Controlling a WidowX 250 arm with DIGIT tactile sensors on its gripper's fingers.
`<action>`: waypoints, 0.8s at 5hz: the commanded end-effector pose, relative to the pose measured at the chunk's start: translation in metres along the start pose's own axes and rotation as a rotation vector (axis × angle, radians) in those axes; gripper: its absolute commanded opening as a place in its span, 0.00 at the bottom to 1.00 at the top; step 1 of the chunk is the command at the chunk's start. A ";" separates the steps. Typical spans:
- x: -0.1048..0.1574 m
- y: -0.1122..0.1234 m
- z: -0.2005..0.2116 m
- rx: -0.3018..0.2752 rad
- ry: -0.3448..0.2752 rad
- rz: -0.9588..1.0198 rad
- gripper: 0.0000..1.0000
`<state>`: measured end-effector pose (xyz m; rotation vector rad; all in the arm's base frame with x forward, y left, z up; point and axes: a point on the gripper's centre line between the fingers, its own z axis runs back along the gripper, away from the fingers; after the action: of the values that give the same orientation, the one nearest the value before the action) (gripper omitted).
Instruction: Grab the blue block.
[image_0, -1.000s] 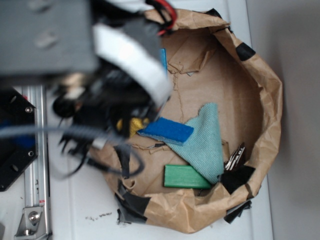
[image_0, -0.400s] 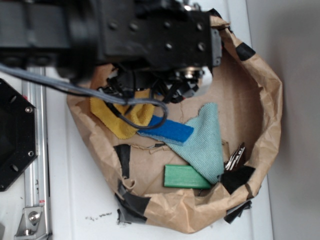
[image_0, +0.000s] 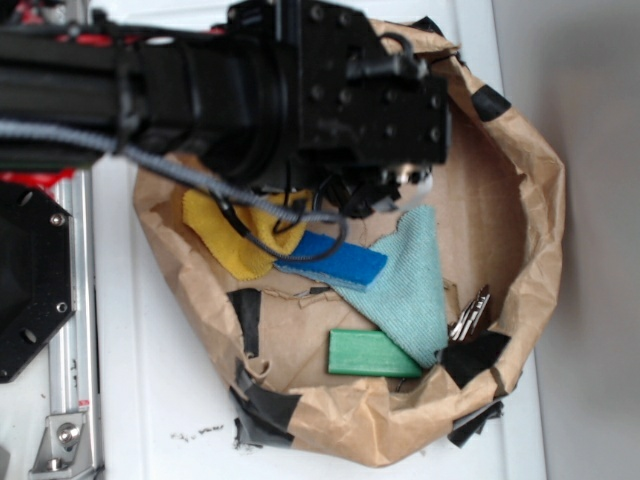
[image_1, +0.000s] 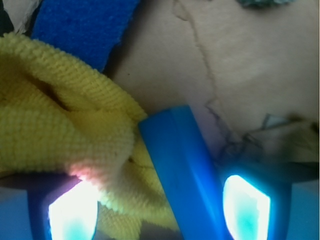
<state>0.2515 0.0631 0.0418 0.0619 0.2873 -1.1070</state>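
Wrist view: gripper open wide, the two fingertips glowing at the bottom corners, nothing clamped. The blue block lies between them on the paper floor, running diagonally from mid-frame down to the bottom edge; it sits closer to the right-hand tip in frame, contact not discernible.

Obstruction: the yellow cloth is bunched against the block's left side, touching it and lying behind the left-hand fingertip. Beyond it, top left, the darker blue sponge slab.

Exterior view: the arm covers the upper half of the brown paper bin, hiding the block. Further out: yellow cloth and slab, then the teal cloth under the slab's far end, green block near the rim, a metal object beside the teal cloth.
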 end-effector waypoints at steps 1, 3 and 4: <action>0.000 0.011 0.000 0.027 -0.061 0.106 1.00; 0.001 0.035 -0.014 0.019 -0.018 0.110 1.00; 0.001 0.033 -0.012 0.033 -0.017 0.114 0.00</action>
<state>0.2789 0.0808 0.0206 0.0808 0.2782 -1.0186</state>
